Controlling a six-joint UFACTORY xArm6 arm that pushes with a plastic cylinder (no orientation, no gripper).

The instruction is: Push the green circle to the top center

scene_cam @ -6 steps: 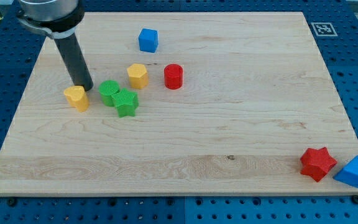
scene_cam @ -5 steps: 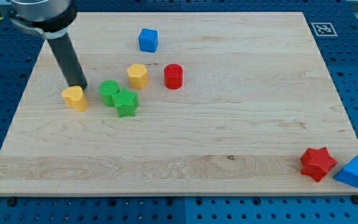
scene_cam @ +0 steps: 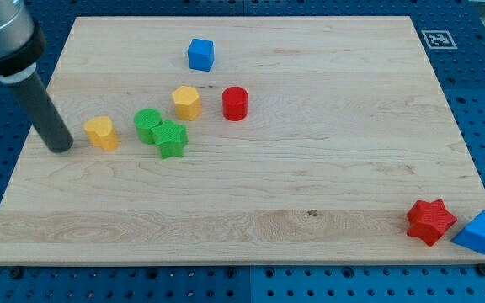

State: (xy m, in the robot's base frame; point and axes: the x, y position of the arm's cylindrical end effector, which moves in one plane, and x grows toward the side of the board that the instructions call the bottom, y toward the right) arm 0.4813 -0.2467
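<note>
Tip (scene_cam: 60, 148) left of yellow block (scene_cam: 101, 133), green circle (scene_cam: 147, 124).

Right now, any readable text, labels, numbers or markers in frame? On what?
No words, brands or numbers are readable anywhere.
One sign only: a black-and-white square fiducial marker at the wooden board's top-right corner in the view; it carries a pattern, not text.
The coloured blocks and the dark rod bear no markings.

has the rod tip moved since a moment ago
Yes. My tip went toward the view's left and bottom, from above the yellow block to its left.
</note>
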